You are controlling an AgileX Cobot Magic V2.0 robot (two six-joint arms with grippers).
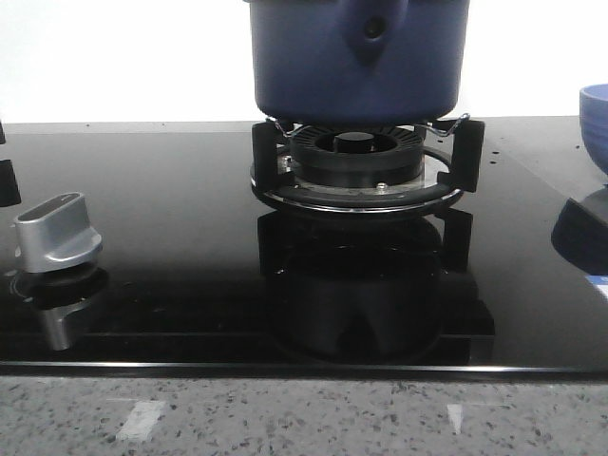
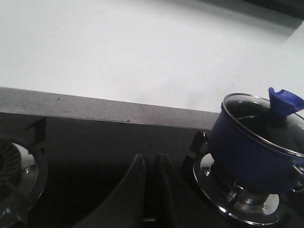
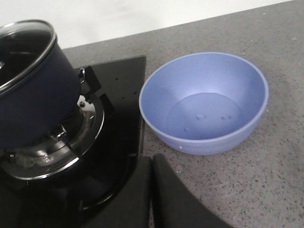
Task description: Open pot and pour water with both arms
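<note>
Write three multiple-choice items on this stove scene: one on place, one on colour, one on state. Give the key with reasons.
1. Where does the pot sit?
A. on the burner
B. on the grey counter
C. in the bowl

2. What colour is the bowl?
A. red
B. light blue
C. white

3. How does the glass lid stand?
A. removed
B. on the pot
C. in a gripper

Key: 1 A, the front view shows it on the burner's supports. 2 B, the right wrist view shows a pale blue bowl. 3 B, the left wrist view shows it closing the pot.
</note>
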